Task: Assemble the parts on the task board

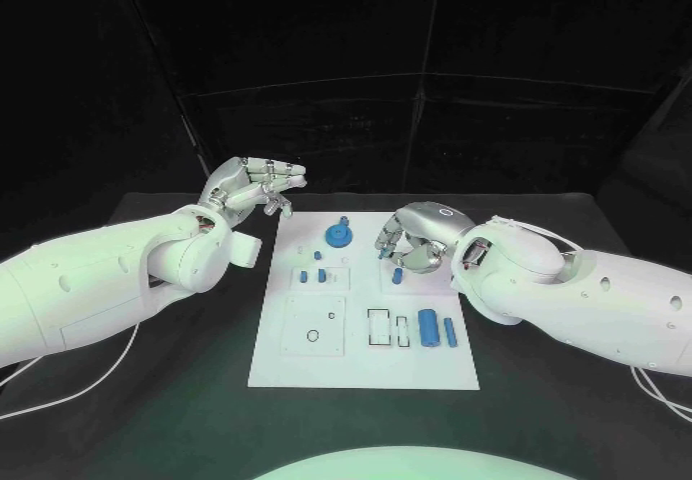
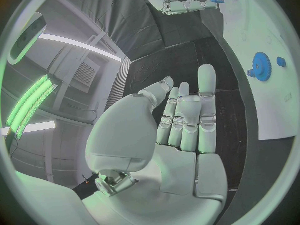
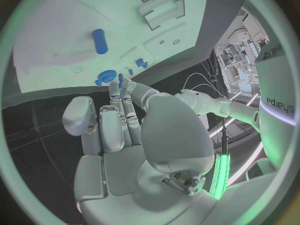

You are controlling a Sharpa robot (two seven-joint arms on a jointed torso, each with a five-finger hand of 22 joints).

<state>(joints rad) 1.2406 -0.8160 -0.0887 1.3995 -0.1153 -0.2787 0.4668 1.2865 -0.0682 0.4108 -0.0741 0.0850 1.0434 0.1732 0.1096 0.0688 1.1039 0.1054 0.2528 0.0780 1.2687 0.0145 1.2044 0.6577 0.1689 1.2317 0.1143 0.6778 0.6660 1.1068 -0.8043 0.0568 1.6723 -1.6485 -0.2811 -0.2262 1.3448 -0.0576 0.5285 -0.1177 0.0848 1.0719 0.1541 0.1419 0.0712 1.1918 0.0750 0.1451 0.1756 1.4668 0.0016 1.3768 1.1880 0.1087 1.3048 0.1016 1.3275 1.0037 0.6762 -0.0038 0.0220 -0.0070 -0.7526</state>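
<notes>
White rounded arms, thin white cables; silver jointed left robot hand (image 1: 255,184); right robot hand (image 1: 408,238).

Count of items on the table, head view

One white board (image 1: 289,368). Blue pieces on it: one toothed wheel (image 1: 338,235); one thick cylinder (image 1: 428,323); one slim bar (image 1: 450,332) just beside the cylinder; four short pegs, (image 1: 303,275), (image 1: 322,275) and (image 1: 317,255); one more small piece (image 1: 395,277) at the right hand (image 1: 410,240), partly hidden. Two hands in all, counting the left hand (image 1: 254,186).
</notes>
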